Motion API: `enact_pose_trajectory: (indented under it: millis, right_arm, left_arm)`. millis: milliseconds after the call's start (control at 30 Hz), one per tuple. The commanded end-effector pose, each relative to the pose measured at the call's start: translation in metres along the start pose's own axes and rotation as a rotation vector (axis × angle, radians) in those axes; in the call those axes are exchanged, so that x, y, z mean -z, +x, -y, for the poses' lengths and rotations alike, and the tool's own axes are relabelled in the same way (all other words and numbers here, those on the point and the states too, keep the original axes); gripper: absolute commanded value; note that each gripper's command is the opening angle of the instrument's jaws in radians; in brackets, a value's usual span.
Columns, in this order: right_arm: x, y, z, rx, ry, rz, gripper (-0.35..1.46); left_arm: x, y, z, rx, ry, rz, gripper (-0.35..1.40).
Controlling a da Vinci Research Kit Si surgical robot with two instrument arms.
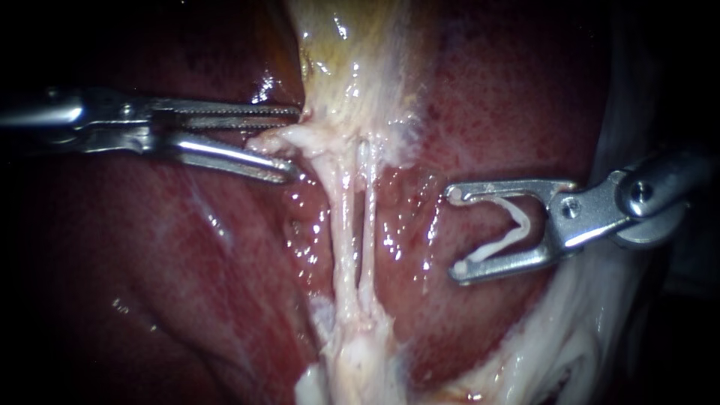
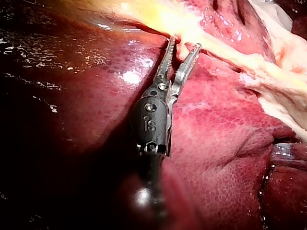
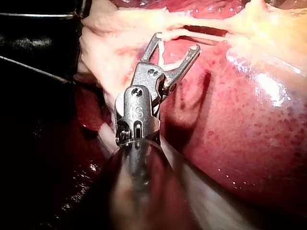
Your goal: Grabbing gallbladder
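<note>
The gallbladder (image 1: 352, 67) lies at the top centre of the endoscope view, pale yellow and wet. Its long axis runs nearly vertical there. The broad body passes out of the top edge and the narrow end points down. From that narrow end two thin pale tubes (image 1: 346, 225) run side by side down to a pale mass of tissue low in the view. The dark red liver (image 1: 150, 262) lies on both sides of them.

My left instrument (image 1: 296, 142) comes in level from the left. Its hand stands narrowly open at the gallbladder's narrow end. The toothed jaw tip touches the gallbladder's edge, a pale fold lies in the gap, and nothing is clamped.

My right instrument (image 1: 456, 232) is well apart from the gallbladder, over the liver beside the tubes. Its hand stands wide, with a white clip (image 1: 517, 225) bent into a V seated between the jaws, one leg against each.

Only the endoscope view shows both instruments together. The left wrist view shows the left instrument (image 2: 184, 44) from behind, the gap between its jaws plain, and the gallbladder (image 2: 158, 17) just ahead. The right wrist view shows the right instrument (image 3: 176, 42) from behind, its clip (image 3: 162, 50), and the tubes (image 3: 201, 31) running crosswise ahead of the tips.
</note>
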Motion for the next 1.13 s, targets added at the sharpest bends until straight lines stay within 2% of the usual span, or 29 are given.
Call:
enact_pose_trajectory:
  millis: [33, 233, 367, 467, 633, 733, 933, 1133]
  right_arm:
    - [-0.0001, -0.0001, 0.0000, 0.001, 0.000, 0.000, 0.50]
    - [-0.0001, -0.0001, 0.0000, 0.001, 0.000, 0.000, 0.50]
    - [-0.0001, -0.0001, 0.0000, 0.001, 0.000, 0.000, 0.50]
    - [-0.0001, -0.0001, 0.0000, 0.001, 0.000, 0.000, 0.50]
    - [-0.0001, -0.0001, 0.0000, 0.001, 0.000, 0.000, 0.50]
    - [-0.0001, -0.0001, 0.0000, 0.001, 0.000, 0.000, 0.50]
    - [-0.0001, -0.0001, 0.0000, 0.001, 0.000, 0.000, 0.50]
    - [-0.0001, -0.0001, 0.0000, 0.001, 0.000, 0.000, 0.50]
  left_arm:
    - [0.0001, 0.0001, -0.0001, 0.006, -0.004, 0.000, -0.35]
    - [0.0009, 0.0002, -0.0004, 0.054, 0.037, 0.013, -0.35]
    - [0.0017, 0.0004, -0.0004, 0.069, 0.037, 0.016, -0.35]
    - [0.0034, 0.0018, -0.0005, 0.084, 0.038, 0.016, -0.35]
    - [0.0069, 0.0054, 0.0003, 0.114, 0.063, 0.009, -0.35]
    - [0.0079, 0.0059, 0.0005, 0.124, 0.072, 0.003, -0.35]
    - [0.0078, 0.0055, 0.0004, 0.129, 0.094, 0.001, -0.35]
    - [0.0075, 0.0053, 0.0004, 0.133, 0.095, 0.002, -0.35]
